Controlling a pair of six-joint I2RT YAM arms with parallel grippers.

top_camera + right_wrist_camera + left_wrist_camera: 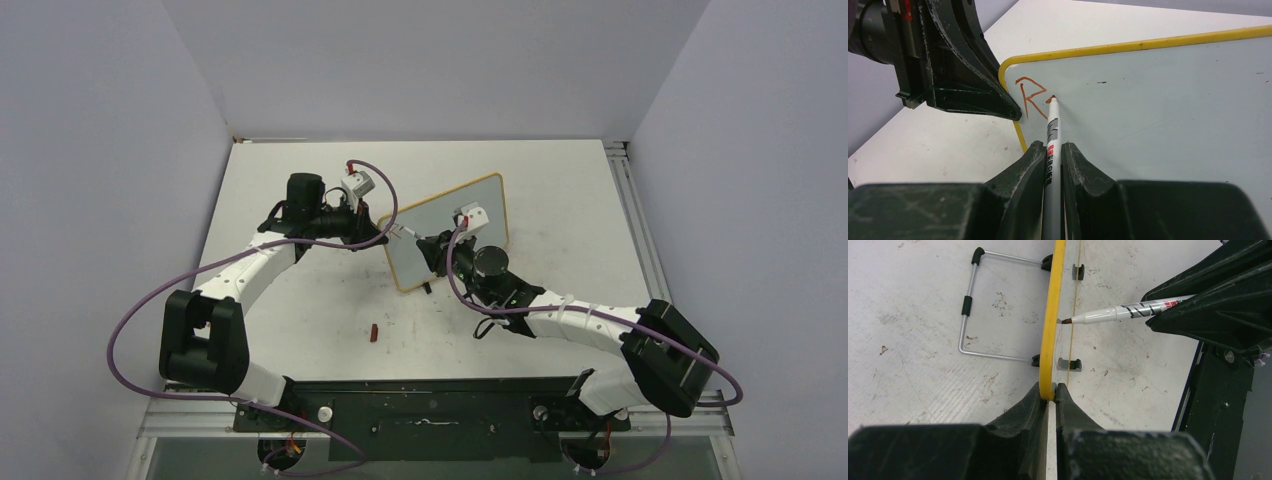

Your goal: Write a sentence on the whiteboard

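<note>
The whiteboard (445,212) stands tilted mid-table, yellow-framed with a white face (1158,100). My left gripper (384,236) is shut on the frame's left edge (1053,315); its jaws pinch the rim (1053,390). My right gripper (1052,147) is shut on a white marker (1052,127), also visible in the left wrist view (1128,311). The marker's reddish tip touches the board just right of a red-brown letter "R" (1029,96), the only part of the sentence visible. In the top view the right gripper (428,243) sits in front of the board's left part.
A small red cap (373,332) lies on the table in front of the board. The board's wire stand (968,305) with black feet rests on the table behind it. A metal rail (630,200) runs along the table's right edge.
</note>
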